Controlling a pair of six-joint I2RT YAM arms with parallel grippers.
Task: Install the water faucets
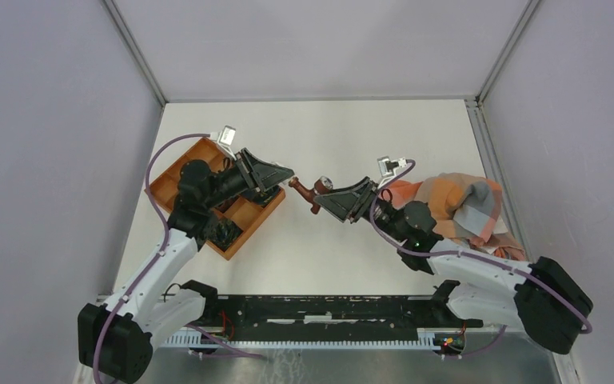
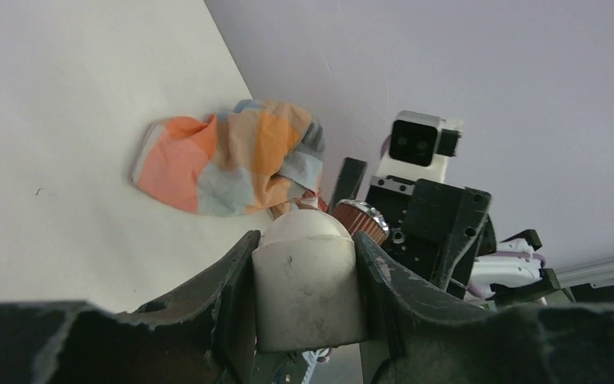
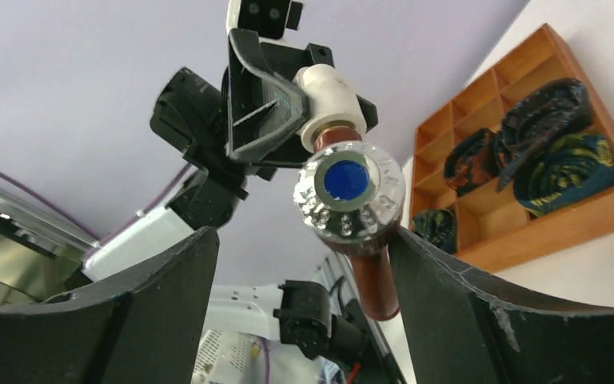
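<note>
left end effector (image 2: 305, 276) tight on water faucet (image 3: 352, 198), right end effector (image 3: 300, 254) wide

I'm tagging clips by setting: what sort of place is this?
Probably a robot lab cell, not a home: a white table enclosed by plain lilac walls, with a left arm and right arm bolted at its near edge.

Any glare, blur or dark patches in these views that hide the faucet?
Top view: even soft light, no hard shadows, faucet small but sharp. Left wrist view: left fingers dark and soft along the bottom, fitting clear, cloth sharp. Right wrist view: knob sharp with small glints, right fingers underlit.
</note>
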